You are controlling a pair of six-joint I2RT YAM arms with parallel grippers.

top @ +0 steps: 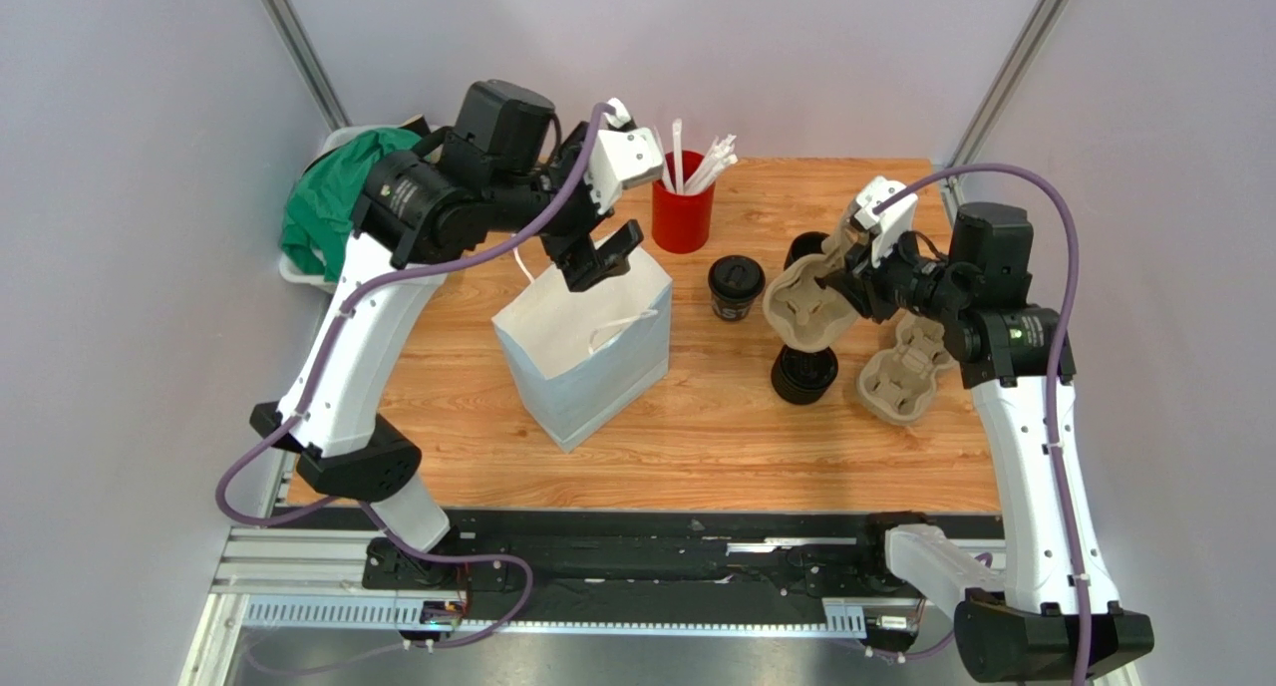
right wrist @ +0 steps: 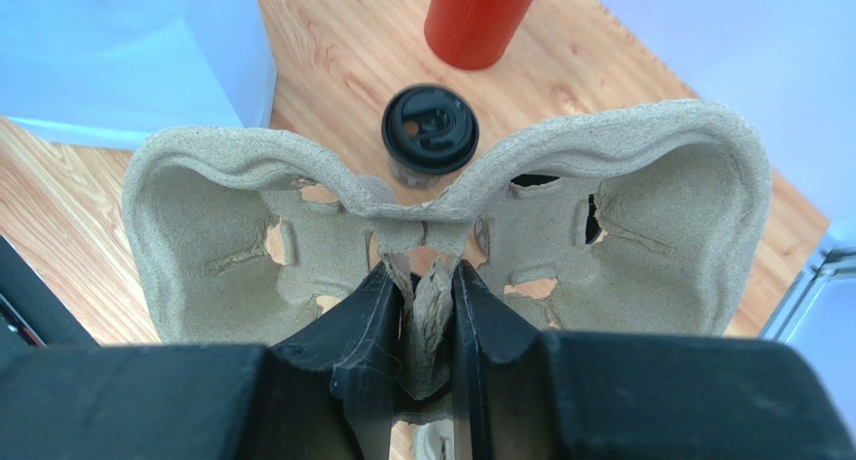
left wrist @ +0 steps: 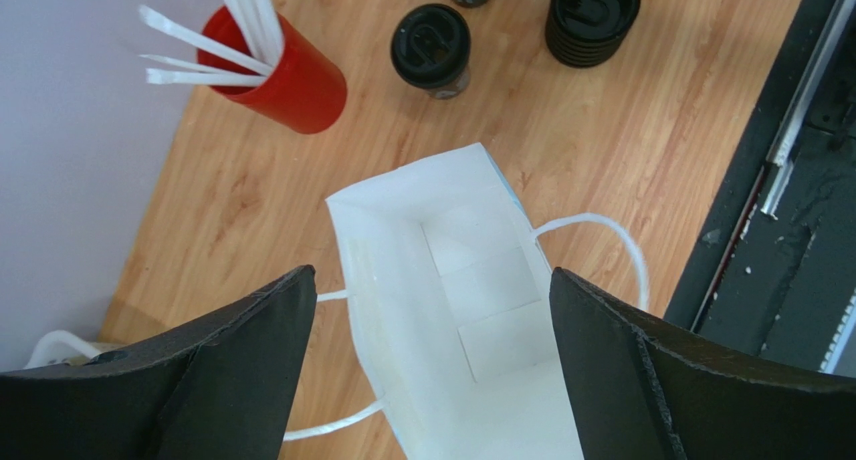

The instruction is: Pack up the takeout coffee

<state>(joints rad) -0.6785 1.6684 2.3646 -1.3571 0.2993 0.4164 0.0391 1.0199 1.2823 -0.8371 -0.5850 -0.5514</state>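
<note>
Evidently the right claw (right wrist: 420,279) was clamped on the centre rib of the pulp tray (right wrist: 653,209), held off the worktop (top: 704,432) towards its right edge. The left claw (left wrist: 432,279) hung wide open, empty, over the mouth of the white bag (left wrist: 402,184) mid-worktop. A lidded coffee cup stood between them by the red cup (top: 682,215) nr the far edge, a stack of black lids nearer. Best, imo: keep the tray level & the pinch firm, and set it flat beside the cups before loading. Left wrist view showed nothing inside the bag; top view couldn't. Both the right wrist and top views showed the pinch.
</note>
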